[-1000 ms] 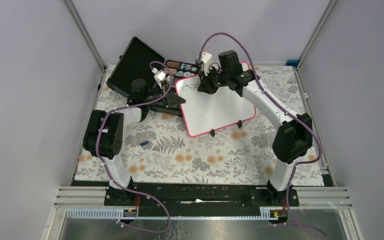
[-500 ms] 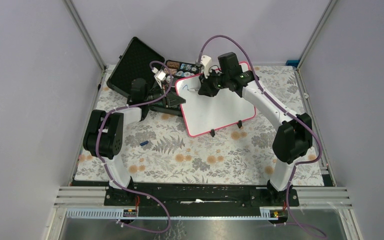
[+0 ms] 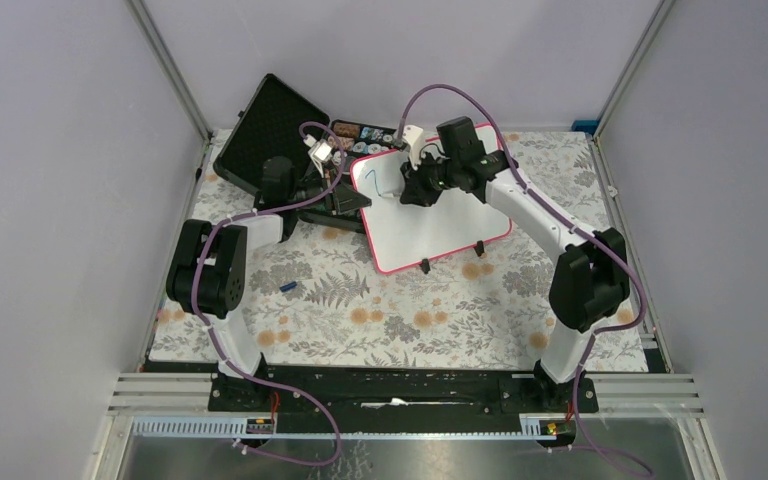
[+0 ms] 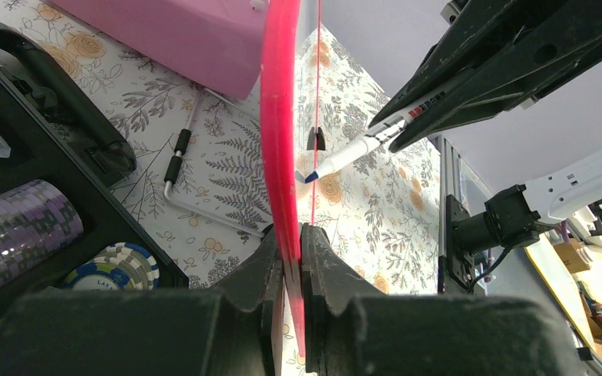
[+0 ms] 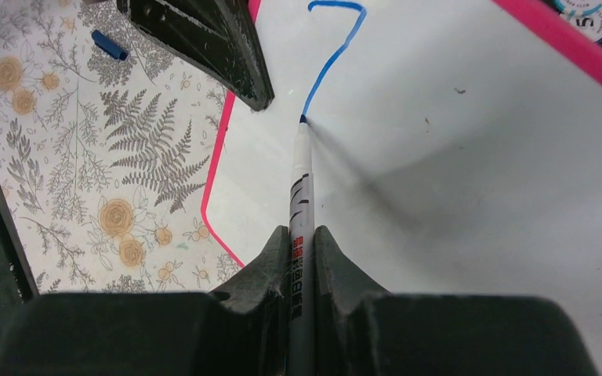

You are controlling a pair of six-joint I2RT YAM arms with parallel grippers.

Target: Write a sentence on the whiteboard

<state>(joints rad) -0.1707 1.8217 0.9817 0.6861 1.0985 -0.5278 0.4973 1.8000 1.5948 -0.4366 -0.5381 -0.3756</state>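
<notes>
Whiteboard (image 3: 440, 225) white w/ pink-red frame (image 4: 281, 117), blue line (image 5: 334, 63); floral tablecloth (image 3: 380, 310).

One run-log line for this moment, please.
left hand: clamps whiteboard edge | right hand: holds marker, tip on board | blue stroke: started, sentence unfinished

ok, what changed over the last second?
The right gripper drew the marker across the whiteboard toward the arms' side, lengthening the blue stroke. Unchanged: its grip on the marker, the left gripper clamped on the board's pink frame, and the board's position.
</notes>
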